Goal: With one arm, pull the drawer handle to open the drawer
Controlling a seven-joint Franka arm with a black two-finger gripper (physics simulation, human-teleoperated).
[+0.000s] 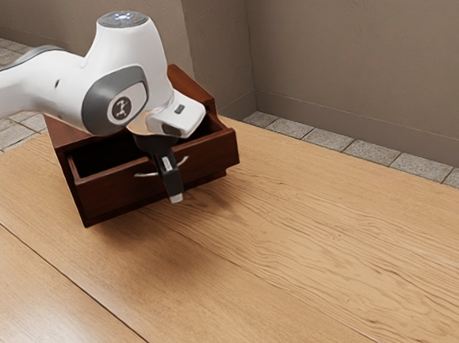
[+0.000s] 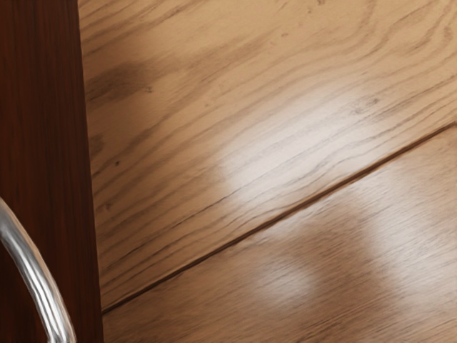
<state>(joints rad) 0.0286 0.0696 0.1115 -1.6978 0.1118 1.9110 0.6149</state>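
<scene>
I am watching the drawer sitting pulled out from its dark red-brown cabinet, with its shadowed inside showing from above in the exterior view. The cabinet is resting on the wooden table, toward the exterior view's left, turned at an angle to the table's planks. My gripper is hanging down in front of the drawer's front panel, right at the curved silver handle, and the white arm is reaching in from the exterior view's left and covering part of the cabinet's top. From this angle I cannot tell how far the gripper is open, or whether it is actually gripping the handle or only lying against it. In the wrist view the handle is showing as a bright metal arc close under my hand, against the dark wood of the drawer front, with bare table beside it and a plank seam running across. Beyond the table a strip of grey floor tiles is running along the plain beige wall, well apart from the drawer.
</scene>
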